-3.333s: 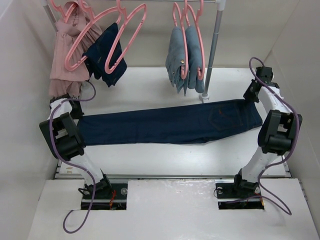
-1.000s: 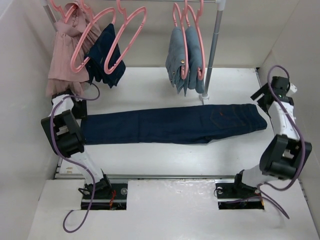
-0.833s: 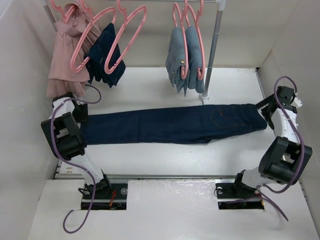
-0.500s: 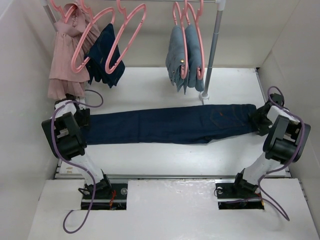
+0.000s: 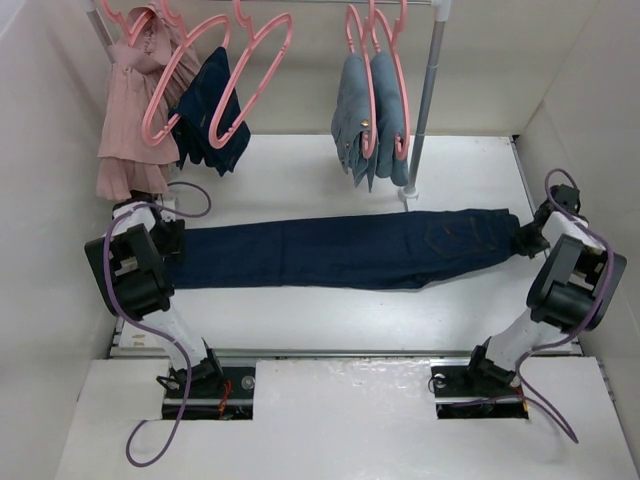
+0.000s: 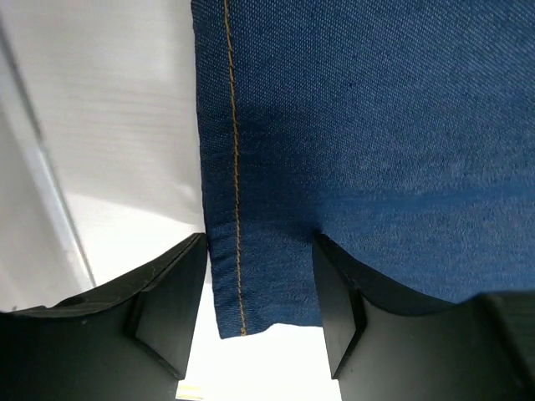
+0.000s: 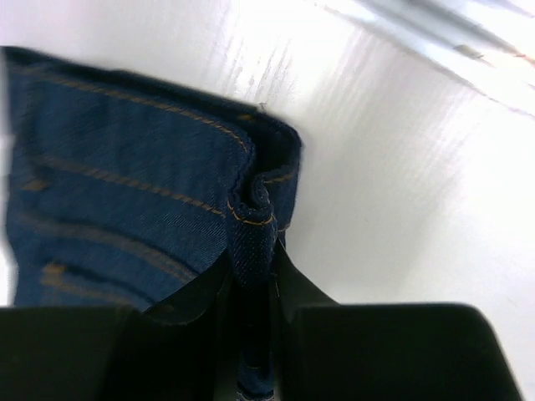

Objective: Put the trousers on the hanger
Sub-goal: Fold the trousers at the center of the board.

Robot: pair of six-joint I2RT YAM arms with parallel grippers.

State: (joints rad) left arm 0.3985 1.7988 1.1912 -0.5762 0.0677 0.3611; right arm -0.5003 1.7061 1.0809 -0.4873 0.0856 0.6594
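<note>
The dark navy trousers (image 5: 340,250) lie flat across the table, leg hems at the left and waistband at the right. My left gripper (image 5: 170,243) is at the hem end. In the left wrist view it (image 6: 259,244) is open, its fingers (image 6: 171,305) either side of the hem corner (image 6: 251,276). My right gripper (image 5: 527,240) is at the waistband end. In the right wrist view it (image 7: 251,271) is shut on a pinched fold of the waistband (image 7: 255,213). An empty pink hanger (image 5: 255,65) hangs on the rail at the back left.
A rack pole (image 5: 425,90) stands behind the trousers, its foot near the waistband. On the rail hang light-blue jeans (image 5: 368,110), a smaller dark navy garment (image 5: 212,110), a pink garment (image 5: 128,110) and more pink hangers. White walls stand close on both sides.
My right arm swung in from the right wall to the waistband end and shut on it. My left gripper shifted slightly onto the hem. The trousers barely moved.
</note>
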